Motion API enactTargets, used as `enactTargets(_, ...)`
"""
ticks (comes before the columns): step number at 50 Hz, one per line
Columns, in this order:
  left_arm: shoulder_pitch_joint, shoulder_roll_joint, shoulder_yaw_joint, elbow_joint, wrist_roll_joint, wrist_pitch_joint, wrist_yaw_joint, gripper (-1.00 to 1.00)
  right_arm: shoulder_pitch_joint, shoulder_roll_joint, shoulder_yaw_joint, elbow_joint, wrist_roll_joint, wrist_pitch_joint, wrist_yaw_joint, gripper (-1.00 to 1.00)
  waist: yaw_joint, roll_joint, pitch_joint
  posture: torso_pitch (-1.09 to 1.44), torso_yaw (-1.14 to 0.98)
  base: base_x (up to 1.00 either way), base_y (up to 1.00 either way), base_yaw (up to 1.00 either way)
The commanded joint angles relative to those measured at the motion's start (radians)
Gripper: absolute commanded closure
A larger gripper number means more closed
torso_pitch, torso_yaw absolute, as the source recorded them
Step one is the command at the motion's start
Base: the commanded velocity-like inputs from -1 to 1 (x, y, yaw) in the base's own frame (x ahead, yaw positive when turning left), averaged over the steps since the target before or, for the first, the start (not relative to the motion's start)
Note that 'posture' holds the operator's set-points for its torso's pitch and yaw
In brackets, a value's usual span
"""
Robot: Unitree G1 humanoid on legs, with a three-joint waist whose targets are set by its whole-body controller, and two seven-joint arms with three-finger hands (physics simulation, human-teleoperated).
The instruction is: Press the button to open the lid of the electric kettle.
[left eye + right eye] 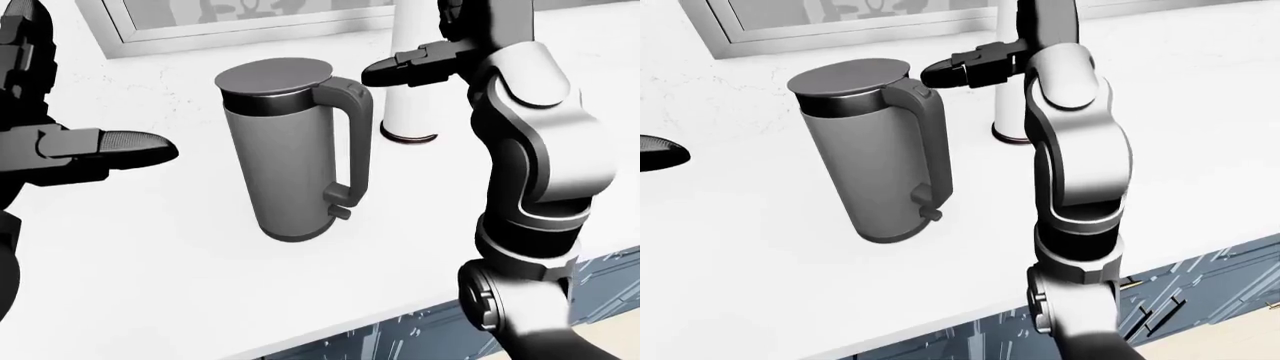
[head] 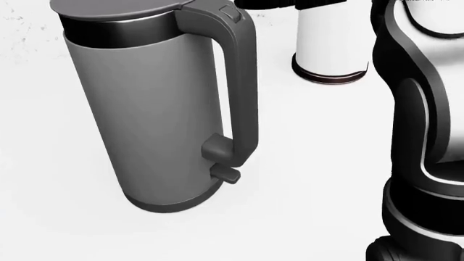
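Grey and upright, the electric kettle stands on the white countertop, a little left of centre in the left-eye view. Its flat round lid is shut, sitting level over a dark band at the top of the body. The dark handle faces right, and the small release button is set into the handle's top end, just beside the lid rim; it shows best in the head view. Low on the handle side a small switch tab sticks out near the base.

Far of the kettle and to its right stands a white cylindrical canister with a dark ring round its foot, apart from the kettle.

The right hand hangs above and just right of the handle top, its dark fingers stretched out leftward toward the button and not closed on anything; a gap still shows between the fingertips and the handle. The right arm rises from the near right edge, bent at the elbow.

The left hand hovers at the left of the left-eye view, well apart from the kettle, fingers extended flat and holding nothing.

Along the far edge of the counter runs a pale window frame. Below the near counter edge, blue-grey cabinet fronts show at lower right.
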Motion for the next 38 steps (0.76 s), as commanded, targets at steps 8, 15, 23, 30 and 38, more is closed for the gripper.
enactTargets(8, -0.019, 0.020, 0.020, 0.003, 0.008, -0.024, 0.002, -1.00, -0.018, 0.010, 0.005, -0.002, -0.022, -0.052, -0.002, -1.00, 0.000, 0.003, -0.016, -0.26, 0.00, 0.00, 0.00, 0.00)
enactTargets(15, -0.017, 0.020, 0.020, -0.001, 0.003, -0.025, 0.007, -1.00, -0.009, 0.018, 0.010, 0.006, -0.040, -0.068, 0.000, -1.00, 0.000, 0.004, -0.017, -0.26, 0.00, 0.00, 0.00, 0.00)
enactTargets(23, -0.017, 0.025, 0.023, -0.001, -0.003, -0.026, 0.010, -1.00, 0.001, 0.024, 0.013, 0.039, -0.063, -0.105, -0.002, -1.00, 0.000, 0.005, -0.019, -0.26, 0.00, 0.00, 0.00, 0.00)
enactTargets(30, -0.011, 0.027, 0.027, -0.003, -0.007, -0.029, 0.011, -1.00, 0.022, 0.036, 0.029, 0.033, -0.107, -0.127, 0.006, -1.00, 0.001, 0.006, -0.021, -0.26, 0.00, 0.00, 0.00, 0.00)
enactTargets(38, -0.011, 0.031, 0.028, -0.002, -0.011, -0.030, 0.013, -1.00, 0.045, 0.054, 0.042, 0.018, -0.154, -0.137, 0.028, -1.00, 0.002, 0.006, -0.026, -0.26, 0.00, 0.00, 0.00, 0.00)
